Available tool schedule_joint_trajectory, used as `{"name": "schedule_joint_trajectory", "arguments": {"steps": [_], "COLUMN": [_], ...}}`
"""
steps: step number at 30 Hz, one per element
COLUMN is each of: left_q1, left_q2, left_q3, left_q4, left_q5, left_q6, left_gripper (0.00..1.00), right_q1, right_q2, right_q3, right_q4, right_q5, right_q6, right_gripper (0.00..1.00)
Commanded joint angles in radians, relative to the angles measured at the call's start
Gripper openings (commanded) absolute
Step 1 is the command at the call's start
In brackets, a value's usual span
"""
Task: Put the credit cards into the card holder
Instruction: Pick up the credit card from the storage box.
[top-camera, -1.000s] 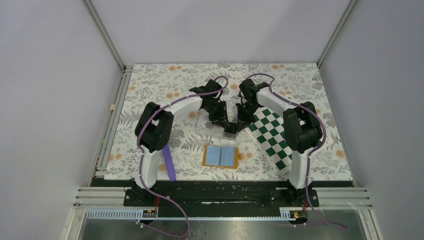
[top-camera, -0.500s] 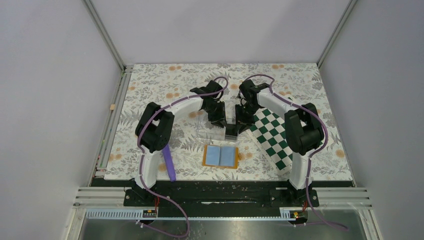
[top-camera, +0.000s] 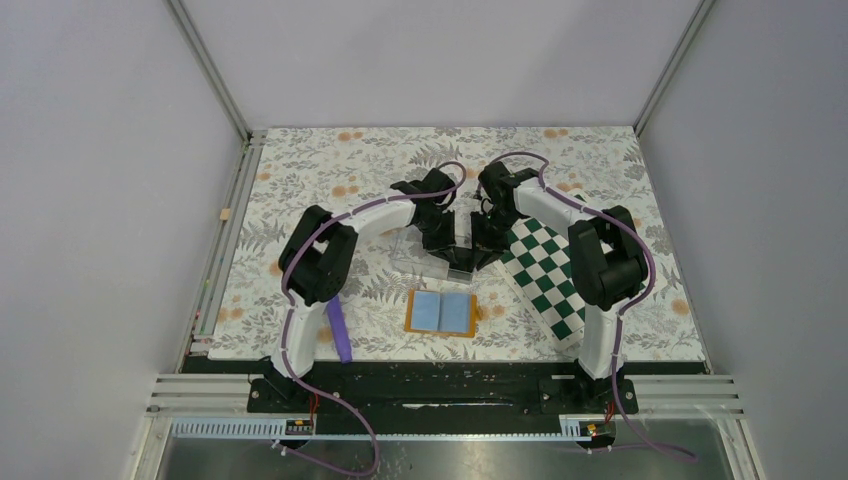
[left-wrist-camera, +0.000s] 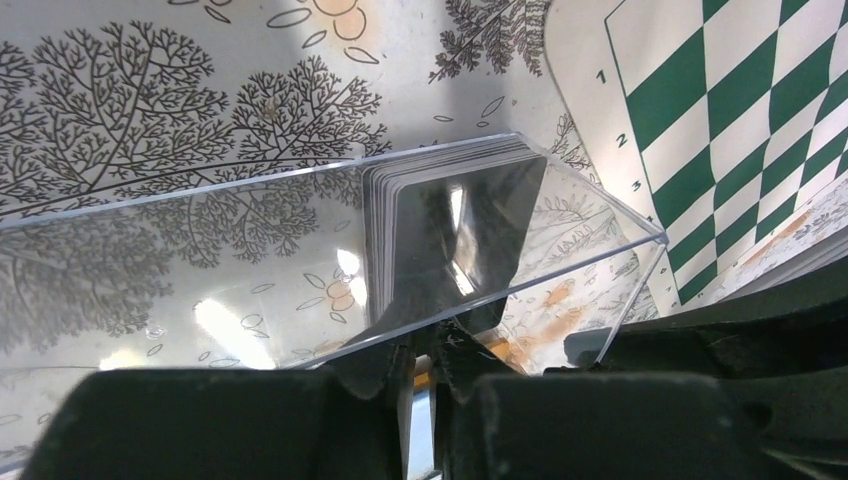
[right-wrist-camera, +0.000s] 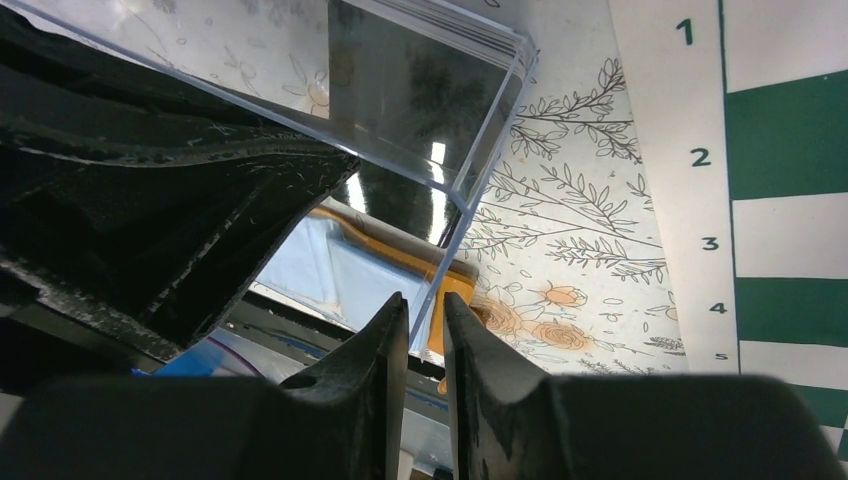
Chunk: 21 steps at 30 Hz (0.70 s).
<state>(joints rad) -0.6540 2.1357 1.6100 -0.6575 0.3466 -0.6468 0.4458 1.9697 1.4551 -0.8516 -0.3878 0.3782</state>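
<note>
Just beyond the open card holder (top-camera: 440, 312), left gripper (left-wrist-camera: 422, 346) and right gripper (right-wrist-camera: 425, 306) are both at the clear box (left-wrist-camera: 250, 260), likely to free the credit cards (left-wrist-camera: 450, 235).

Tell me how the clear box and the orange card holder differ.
The clear box is see-through with upright walls; the card holder is orange, lying open flat with its blue lining up. The clear box holds a stack of dark cards lying flat; the card holder shows none. The left pincer and right pincer are at the clear box's walls; the card holder lies untouched. Both are rectangular.
</note>
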Motion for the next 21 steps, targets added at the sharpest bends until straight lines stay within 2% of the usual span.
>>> {"name": "schedule_joint_trajectory", "arguments": {"steps": [1, 13, 18, 21], "left_q1": [-0.008, -0.012, -0.013, -0.013], "left_q2": [0.007, -0.032, -0.019, 0.001], "left_q3": [0.045, 0.044, 0.057, 0.058], "left_q4": [-0.004, 0.019, -0.049, -0.064], "left_q5": [-0.024, -0.038, -0.131, -0.132], "left_q6": [0.003, 0.006, 0.03, 0.039], "left_gripper": [0.07, 0.04, 0.23, 0.24], "right_q1": [0.01, 0.01, 0.01, 0.01], "right_q2": [-0.052, -0.054, -0.054, -0.054], "right_q3": [-0.01, -0.015, -0.019, -0.023], "right_q4": [-0.009, -0.008, -0.009, -0.009], "right_q5": [-0.02, -0.021, -0.021, -0.02], "right_q6": [-0.003, -0.005, -0.006, -0.006], "right_gripper": [0.25, 0.25, 0.25, 0.25]}}
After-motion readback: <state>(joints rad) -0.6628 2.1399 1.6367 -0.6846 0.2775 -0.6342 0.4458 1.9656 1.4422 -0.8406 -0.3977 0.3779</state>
